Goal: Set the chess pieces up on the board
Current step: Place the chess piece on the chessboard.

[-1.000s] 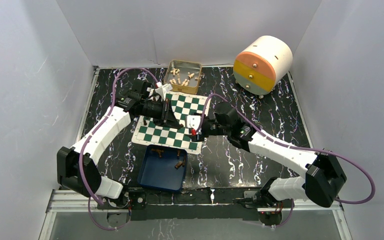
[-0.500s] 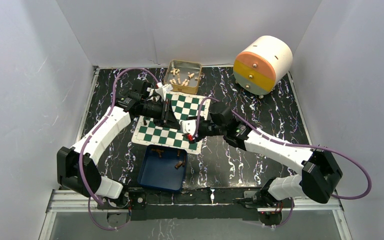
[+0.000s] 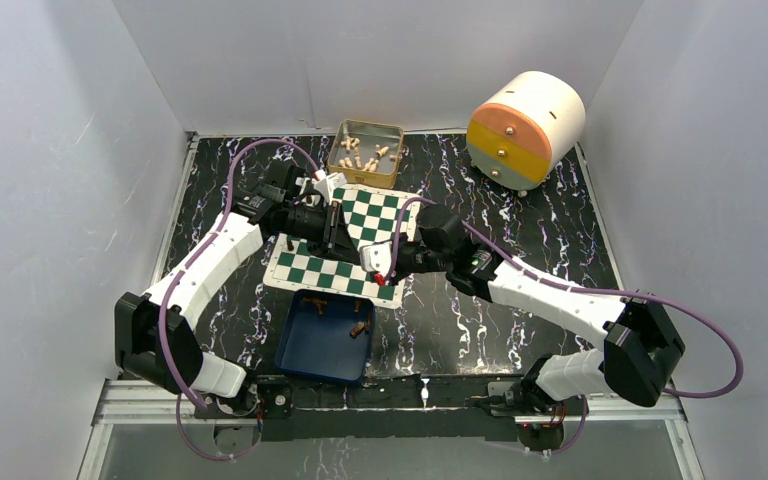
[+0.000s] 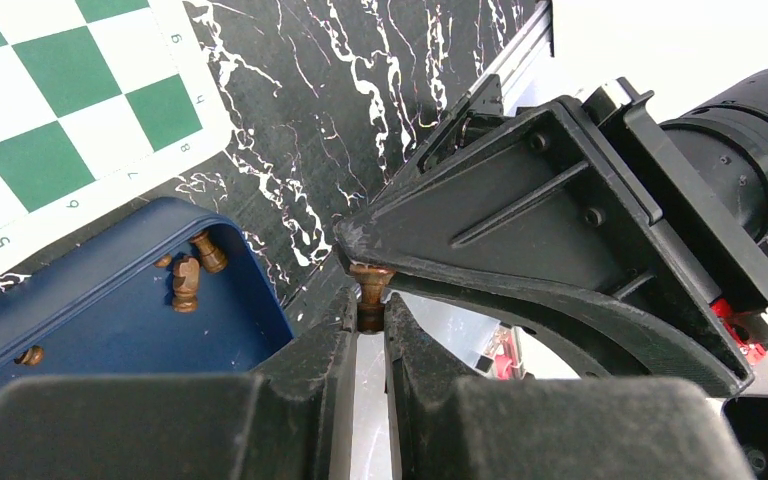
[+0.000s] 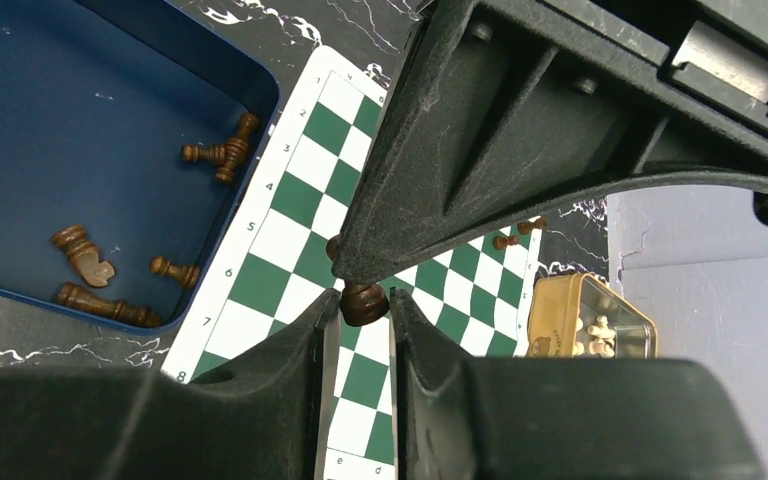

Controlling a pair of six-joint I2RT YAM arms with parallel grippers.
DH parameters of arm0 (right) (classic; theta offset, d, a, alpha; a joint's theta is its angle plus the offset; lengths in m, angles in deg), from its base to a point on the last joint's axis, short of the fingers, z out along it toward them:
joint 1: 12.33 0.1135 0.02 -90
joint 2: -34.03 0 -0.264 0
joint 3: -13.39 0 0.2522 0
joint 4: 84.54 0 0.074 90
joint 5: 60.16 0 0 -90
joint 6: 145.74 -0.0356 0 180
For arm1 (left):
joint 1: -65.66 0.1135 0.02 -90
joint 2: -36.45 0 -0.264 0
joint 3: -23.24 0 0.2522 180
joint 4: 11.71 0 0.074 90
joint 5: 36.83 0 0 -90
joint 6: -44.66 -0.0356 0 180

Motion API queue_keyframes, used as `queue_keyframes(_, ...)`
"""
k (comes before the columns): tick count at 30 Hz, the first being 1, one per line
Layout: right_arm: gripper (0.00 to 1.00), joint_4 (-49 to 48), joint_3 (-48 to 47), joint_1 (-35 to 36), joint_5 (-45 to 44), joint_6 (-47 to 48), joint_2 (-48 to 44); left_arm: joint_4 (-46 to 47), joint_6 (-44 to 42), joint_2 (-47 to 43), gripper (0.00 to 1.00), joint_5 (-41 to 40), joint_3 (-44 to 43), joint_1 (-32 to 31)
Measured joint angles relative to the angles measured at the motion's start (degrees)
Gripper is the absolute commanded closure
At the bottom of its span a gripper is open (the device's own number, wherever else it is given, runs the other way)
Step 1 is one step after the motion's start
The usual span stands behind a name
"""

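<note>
One dark-brown chess piece (image 4: 371, 283) hangs above the board (image 3: 360, 215), gripped from both ends. My left gripper (image 4: 370, 312) is shut on its thin upper part. My right gripper (image 5: 364, 308) has its jaws pressed against the rounded base (image 5: 362, 297). In the top view the left gripper (image 3: 352, 243) and right gripper (image 3: 362, 250) meet tip to tip over the board's near right part. Several more brown pieces (image 5: 225, 152) lie in the blue tray (image 3: 305, 350). Two brown pieces (image 5: 520, 233) stand at the board's far side.
A gold tin (image 3: 367, 150) with cream pieces sits behind the board. At the back right rests a round drawer toy (image 3: 525, 128). The blue tray lies just in front of the board's near edge. White walls close in the black marbled table.
My right gripper has moved left up to the left gripper and narrowed its jaws onto the piece's base. The left arm has hardly moved and stays shut on the piece.
</note>
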Motion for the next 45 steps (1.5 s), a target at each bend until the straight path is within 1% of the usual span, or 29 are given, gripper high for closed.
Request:
queue_keyframes(6,0.82,-0.02,0.00,0.15,-0.13,0.28,0.00,-0.39,0.37,0.11,1.00,0.20,0.00,-0.02)
queue_keyframes(12,0.86,-0.68,0.02,0.15,-0.50,-2.80,0.00,-0.20,1.40,0.13,0.72,-0.07,0.00,-0.02)
queue_keyframes(17,0.89,-4.17,0.48,0.44,-2.95,-11.89,-0.04,2.12,3.91,-0.39,0.66,-2.99,-0.04,0.00)
queue_keyframes(23,0.87,-10.03,3.65,0.92,-7.43,-26.18,-2.60,9.75,9.62,-6.38,0.65,-8.98,0.50,-0.02)
queue_keyframes(26,0.87,-11.23,3.87,1.20,-10.08,-32.33,-3.96,12.35,10.64,-9.31,0.63,-10.88,0.50,-0.02)
queue_keyframes(29,0.87,-12.09,3.87,1.18,-12.24,-36.39,-4.70,14.05,10.99,-10.29,0.62,-12.20,0.50,-0.02)
queue_keyframes(37,0.86,-12.74,3.76,1.18,-15.45,-44.00,-4.74,15.96,12.24,-9.64,0.62,-12.17,1.18,-0.02)
queue_keyframes(45,0.85,-13.31,3.76,1.18,-17.31,-47.82,-4.63,16.24,12.87,-9.29,0.66,-11.10,2.03,-0.02)
